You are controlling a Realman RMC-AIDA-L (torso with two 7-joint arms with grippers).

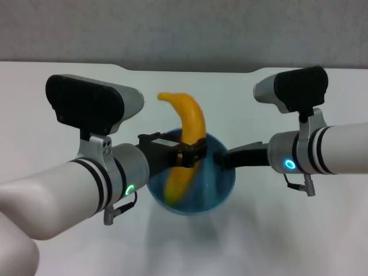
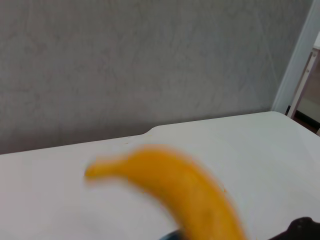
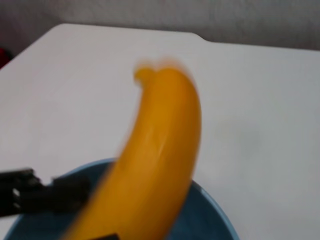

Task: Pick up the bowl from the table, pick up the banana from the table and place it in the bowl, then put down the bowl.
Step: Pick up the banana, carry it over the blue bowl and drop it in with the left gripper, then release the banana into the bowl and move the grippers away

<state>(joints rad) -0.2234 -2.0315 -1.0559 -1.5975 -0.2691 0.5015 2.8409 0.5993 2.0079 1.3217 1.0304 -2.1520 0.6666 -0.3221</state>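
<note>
The left gripper [image 1: 192, 154] is opening its jaws around the banana [image 1: 187, 144] at mid-length, releasing it steeply tilted with its lower end inside the bowl [image 1: 221, 190] so it can drop in. The right gripper [image 1: 225, 158] meets the bowl's rim, apparently carrying it above the desk [image 1: 46, 98]. The right jaws are closed on the bowl's rim

One banana [image 1: 188, 135] is seen, yellow-orange and curved, and it is the only piece of fruit counted. One bowl [image 1: 215, 192] is seen, light blue and round. Two robot arms are counted, one on each side, and each ends in one gripper: the left gripper [image 1: 192, 154] and the right gripper [image 1: 224, 160], two in all. One white counter [image 1: 322, 230] is seen beneath them. No second bowl or second banana is counted in any view.
</note>
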